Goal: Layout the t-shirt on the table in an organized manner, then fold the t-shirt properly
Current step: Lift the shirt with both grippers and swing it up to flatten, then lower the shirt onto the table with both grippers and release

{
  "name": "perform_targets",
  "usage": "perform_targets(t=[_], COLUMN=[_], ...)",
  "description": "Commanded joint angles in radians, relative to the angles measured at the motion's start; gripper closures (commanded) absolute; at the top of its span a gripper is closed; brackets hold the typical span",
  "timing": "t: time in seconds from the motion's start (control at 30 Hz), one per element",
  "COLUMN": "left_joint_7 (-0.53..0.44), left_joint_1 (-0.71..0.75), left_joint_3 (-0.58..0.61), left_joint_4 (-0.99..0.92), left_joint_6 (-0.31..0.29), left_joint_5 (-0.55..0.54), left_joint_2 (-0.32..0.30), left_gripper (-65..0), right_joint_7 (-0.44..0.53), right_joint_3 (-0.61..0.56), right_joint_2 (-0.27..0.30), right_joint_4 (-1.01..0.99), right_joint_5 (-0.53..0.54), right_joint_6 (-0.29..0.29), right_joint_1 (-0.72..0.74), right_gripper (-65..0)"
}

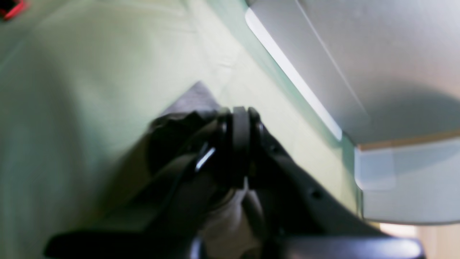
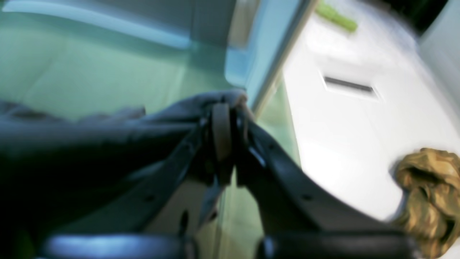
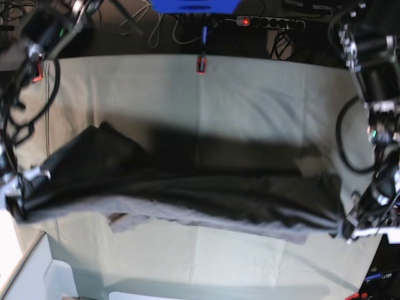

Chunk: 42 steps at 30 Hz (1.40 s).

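Grey t-shirt [image 3: 187, 194] stretched above the table [image 3: 250, 94], left end effector [image 1: 240, 124] and right end effector [image 2: 222, 118] each clamped on it, no legible writing.

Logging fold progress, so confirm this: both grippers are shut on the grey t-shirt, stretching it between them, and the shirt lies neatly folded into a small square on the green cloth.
Not folded. The base view shows the t-shirt stretched in a long band across the table, held by the left gripper and right gripper. Both are indeed shut on it.
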Motion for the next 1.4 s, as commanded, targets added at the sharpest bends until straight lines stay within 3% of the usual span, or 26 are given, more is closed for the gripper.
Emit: perform_targets(t=[0.0, 0.3, 0.43, 0.57, 0.67, 0.83, 1.0, 1.13, 1.37], left_joint_7=[-0.025, -0.081, -0.081, -0.083, -0.083, -0.081, -0.081, -0.081, -0.078], left_joint_1=[-0.075, -0.460, -0.609, -0.730, -0.784, -0.794, -0.629, -0.474, -0.207], left_joint_3=[0.017, 0.058, 0.057, 0.057, 0.057, 0.055, 0.052, 0.051, 0.014], left_joint_4=[0.001, -0.288, -0.387, -0.424, -0.421, -0.415, -0.392, -0.334, -0.203], left_joint_6=[-0.010, -0.015, -0.016, -0.018, -0.018, -0.018, -0.018, -0.018, -0.018], left_joint_5=[0.015, 0.196, 0.239, 0.248, 0.243, 0.242, 0.240, 0.240, 0.240], left_joint_2=[-0.017, 0.084, 0.103, 0.113, 0.113, 0.106, 0.104, 0.104, 0.103], left_gripper=[0.0, 0.0, 0.0, 0.0, 0.0, 0.0, 0.0, 0.0, 0.0], right_joint_7=[0.034, 0.040, 0.040, 0.040, 0.040, 0.034, 0.039, 0.035, 0.034], right_joint_3=[-0.022, -0.073, -0.074, -0.105, -0.140, -0.136, -0.134, -0.136, -0.133], right_joint_2=[0.030, 0.124, 0.158, 0.187, 0.195, 0.193, 0.193, 0.198, 0.198], right_joint_4=[-0.028, -0.531, -0.669, -0.738, -0.746, -0.671, -0.517, -0.410, -0.172], right_joint_5=[-0.002, -0.191, -0.212, -0.210, -0.209, -0.207, -0.201, -0.091, 0.007], right_joint_6=[-0.007, -0.007, -0.007, -0.007, -0.007, -0.007, -0.007, -0.007, -0.007], right_joint_1=[0.064, 0.621, 0.839, 0.991, 1.026, 0.958, 0.716, 0.509, 0.156], right_gripper=[0.0, 0.0, 0.0, 0.0, 0.0, 0.0, 0.0, 0.0, 0.0])
